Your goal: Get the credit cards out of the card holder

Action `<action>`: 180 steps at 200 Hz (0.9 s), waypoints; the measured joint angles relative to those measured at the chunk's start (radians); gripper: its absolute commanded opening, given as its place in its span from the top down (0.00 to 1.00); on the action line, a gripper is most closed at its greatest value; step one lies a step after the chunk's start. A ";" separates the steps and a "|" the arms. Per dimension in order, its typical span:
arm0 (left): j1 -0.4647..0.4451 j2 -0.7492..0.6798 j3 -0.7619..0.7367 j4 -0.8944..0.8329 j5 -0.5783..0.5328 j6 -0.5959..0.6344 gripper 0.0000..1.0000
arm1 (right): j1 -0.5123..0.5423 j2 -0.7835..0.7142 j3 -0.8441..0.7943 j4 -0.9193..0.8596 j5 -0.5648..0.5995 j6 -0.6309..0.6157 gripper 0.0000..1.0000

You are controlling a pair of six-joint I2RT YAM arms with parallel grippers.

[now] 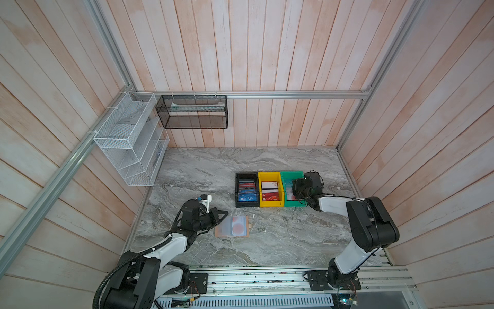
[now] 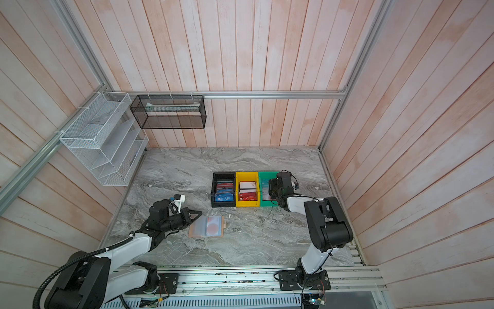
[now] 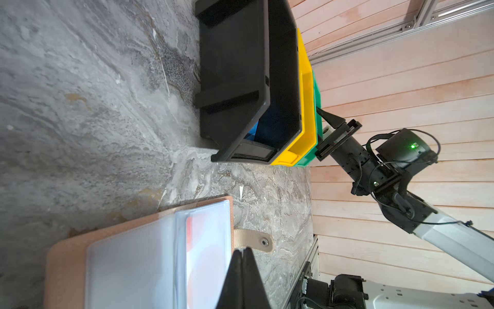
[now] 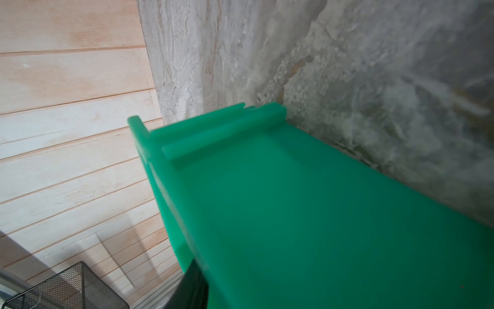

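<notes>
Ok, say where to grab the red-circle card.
Pinch the red-circle card by its thin edge at the mouth of its sleeve; which edge, I can't tell. It lies flat in the open card holder, so bring the left claw in low from that side.

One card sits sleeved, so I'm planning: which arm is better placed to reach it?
Probably left: left gripper, shut, is at the card holder; right gripper is away at the green bin.

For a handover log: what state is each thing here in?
card holder: open flat, red-circle card in a sleeve
left gripper: shut, at the card holder
black bin: holds blue and red cards
yellow bin: holds pale and red cards
green bin: contents mostly hidden
right gripper: at the green bin, jaws unclear
</notes>
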 measured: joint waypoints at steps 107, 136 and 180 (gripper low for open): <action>0.000 -0.001 0.008 -0.034 0.000 0.005 0.99 | 0.011 -0.217 -0.019 -0.139 -0.033 -0.188 0.77; 0.000 0.022 0.013 -0.071 -0.001 0.017 1.00 | 0.069 -0.388 -0.020 -0.216 -0.011 -0.352 0.95; 0.000 -0.013 -0.016 -0.140 -0.022 0.023 1.00 | 0.210 -0.512 -0.111 -0.256 -0.028 -0.540 1.00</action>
